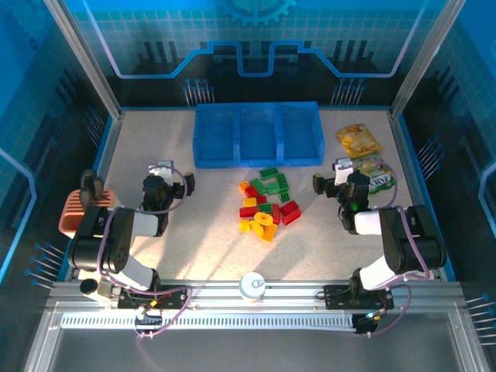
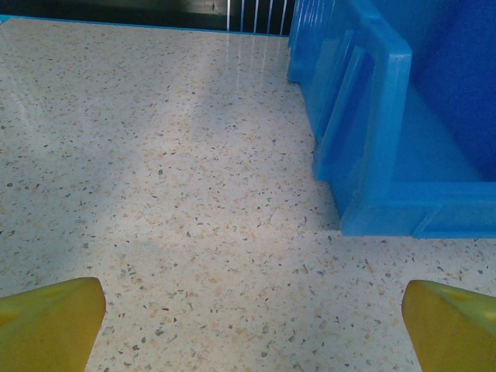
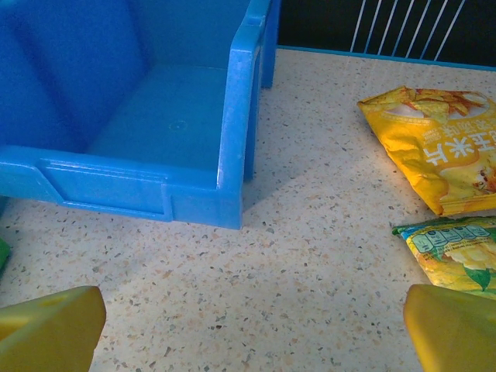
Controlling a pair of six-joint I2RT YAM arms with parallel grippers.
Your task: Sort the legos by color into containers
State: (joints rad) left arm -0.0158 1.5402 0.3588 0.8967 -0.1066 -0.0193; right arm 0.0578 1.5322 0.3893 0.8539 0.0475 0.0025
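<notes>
1. Blue-lit panels (image 1: 256, 46) wall in the speckled table (image 1: 194, 240) on three sides.
2. The blue tray (image 1: 257, 133) of three compartments sits at the table's far middle.
3. The left gripper (image 2: 252, 329) faces the tray's near left corner with its fingers spread wide. The right gripper (image 3: 252, 329) faces the near right corner, spread likewise.
4. The legos (image 1: 266, 205), red, green and yellow, lie heaped between the two grippers, apart from both and just short of the tray.

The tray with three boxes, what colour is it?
Blue. The tray shows best in the top external view.
</notes>
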